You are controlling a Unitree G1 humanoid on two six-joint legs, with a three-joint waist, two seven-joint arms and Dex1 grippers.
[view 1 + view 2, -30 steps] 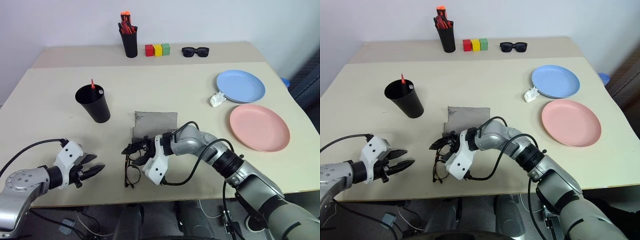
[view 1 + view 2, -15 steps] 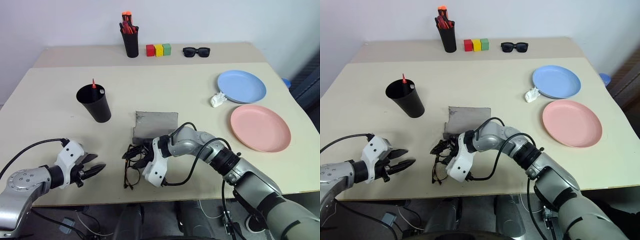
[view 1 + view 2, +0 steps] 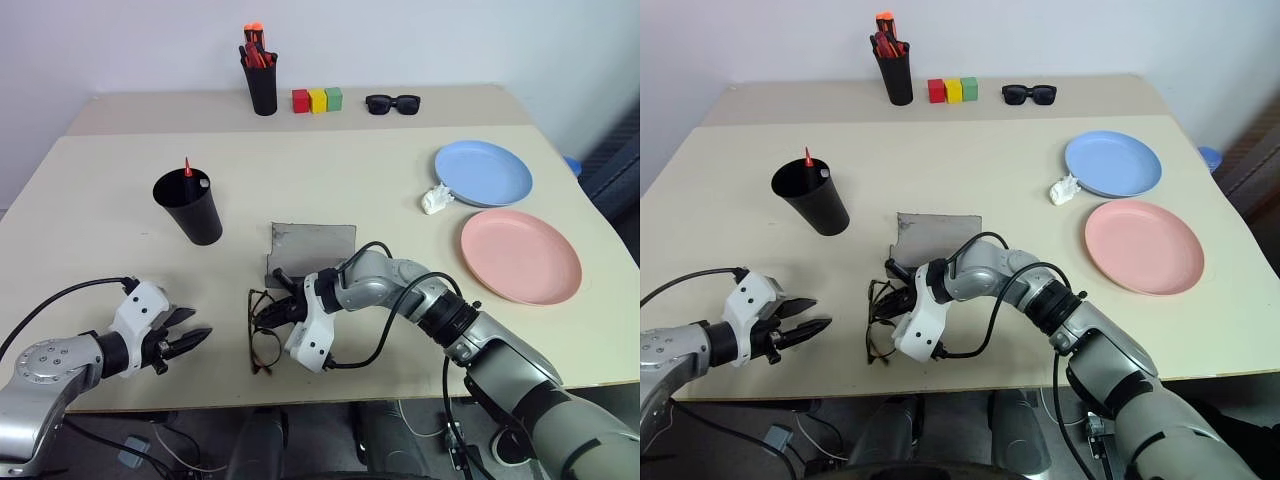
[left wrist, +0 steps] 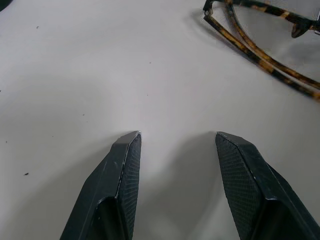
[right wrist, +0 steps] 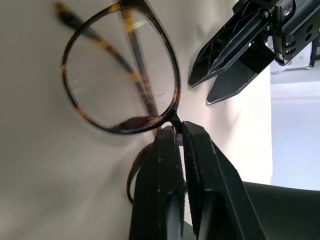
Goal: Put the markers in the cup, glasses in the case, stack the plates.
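A pale beige desk (image 3: 380, 190) stands against a white wall. Near its front edge, the right pincer (image 5: 179, 131) is clamped on the tortoiseshell glasses (image 3: 262, 342); the left pincer (image 3: 192, 338) hangs apart.

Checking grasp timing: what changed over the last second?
The right gripper closed its fingers on the bridge of the glasses, which now lie flatter on the table near the case. The left gripper stayed open beside them. The cup, blue plate and pink plate kept their places.
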